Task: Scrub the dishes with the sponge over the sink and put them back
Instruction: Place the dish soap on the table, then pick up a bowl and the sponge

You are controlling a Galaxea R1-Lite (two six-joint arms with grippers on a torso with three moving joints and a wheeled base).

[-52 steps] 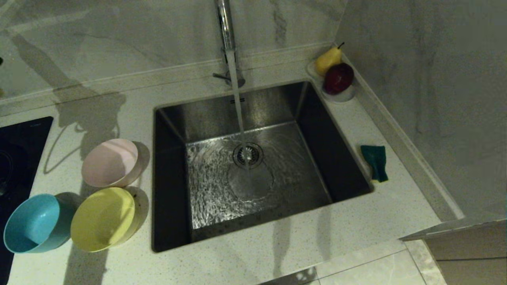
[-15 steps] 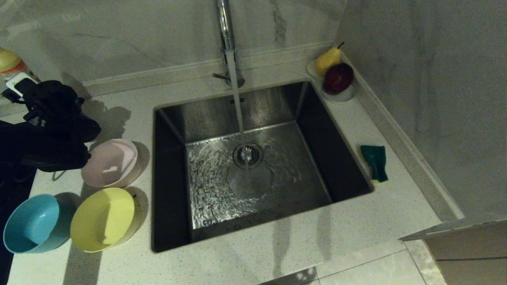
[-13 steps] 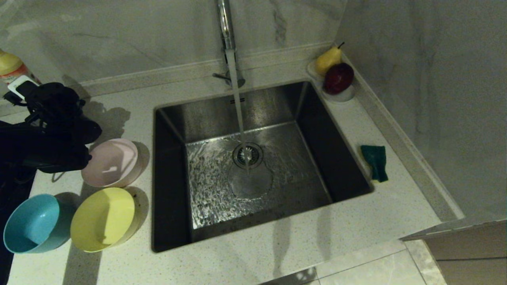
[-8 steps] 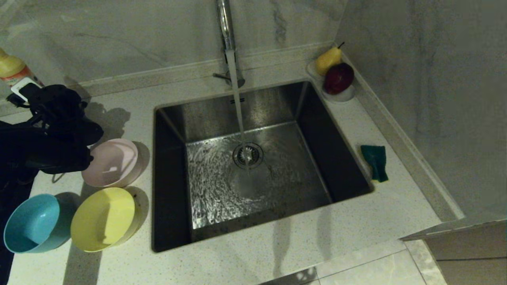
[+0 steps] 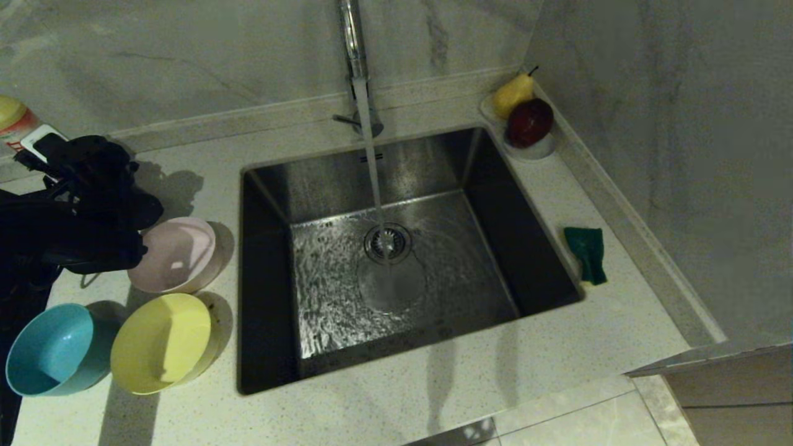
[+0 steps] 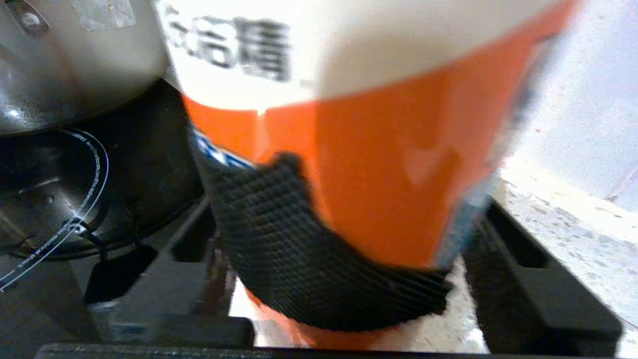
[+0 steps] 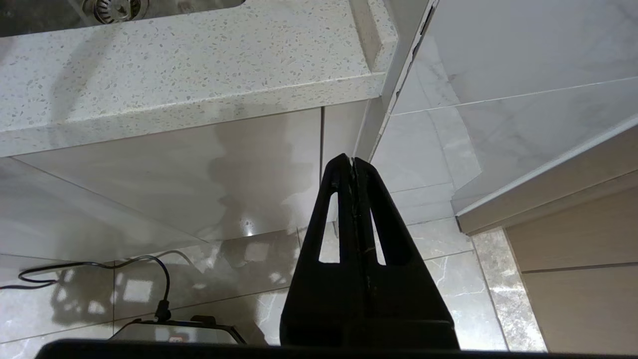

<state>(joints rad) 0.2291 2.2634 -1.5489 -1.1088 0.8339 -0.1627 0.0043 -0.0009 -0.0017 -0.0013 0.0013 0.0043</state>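
Three bowls stand on the counter left of the sink (image 5: 322, 179): pale pink (image 5: 176, 254), yellow (image 5: 161, 342) and light blue (image 5: 52, 350). The dark green sponge (image 5: 587, 253) lies on the counter right of the sink. My left gripper (image 5: 31, 145) is at the far left, behind the pink bowl. It is open (image 6: 346, 214) with an orange and white bottle (image 6: 398, 164) between its jaws. Its black mesh finger pad (image 6: 309, 269) curls around the bottle. My right gripper (image 7: 353, 162) hangs shut and empty above the counter edge.
Water runs from the chrome faucet (image 5: 353, 43) onto the drain strainer (image 5: 388, 243). A white dish with a pear and a red fruit (image 5: 526, 121) sits in the back right corner. A black cooktop (image 5: 12, 297) and a steel pot (image 6: 75, 60) lie left of the bowls.
The left arm came into view from the left and has sunk a good way with the bottle. Its jaws have widened around the bottle. Bowls and sponge have not moved.
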